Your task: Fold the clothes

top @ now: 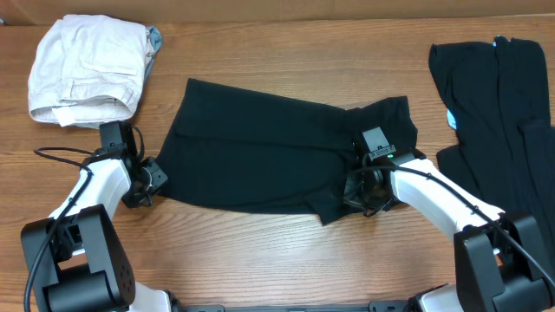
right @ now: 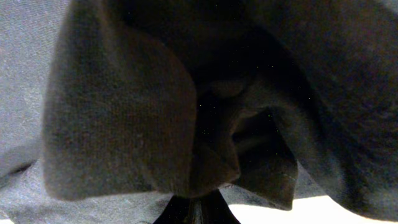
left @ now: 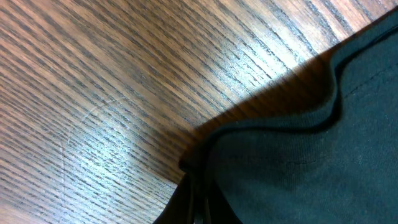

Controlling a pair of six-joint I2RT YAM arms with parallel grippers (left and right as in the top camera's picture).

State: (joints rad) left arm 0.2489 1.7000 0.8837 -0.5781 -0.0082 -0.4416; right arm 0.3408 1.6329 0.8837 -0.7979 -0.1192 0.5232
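A black garment (top: 269,156) lies spread across the middle of the table. My left gripper (top: 154,178) is at its left edge and is shut on the hem; the left wrist view shows the black fabric (left: 298,162) pinched at my fingertips (left: 194,186). My right gripper (top: 357,189) is at the garment's lower right corner, shut on bunched black fabric (right: 186,112), which fills the right wrist view above my fingertips (right: 198,205). More black clothes (top: 503,104) lie at the right edge of the table.
A folded white garment (top: 87,69) with a bit of blue under it sits at the back left. Bare wooden tabletop (top: 260,251) runs along the front between my two arms.
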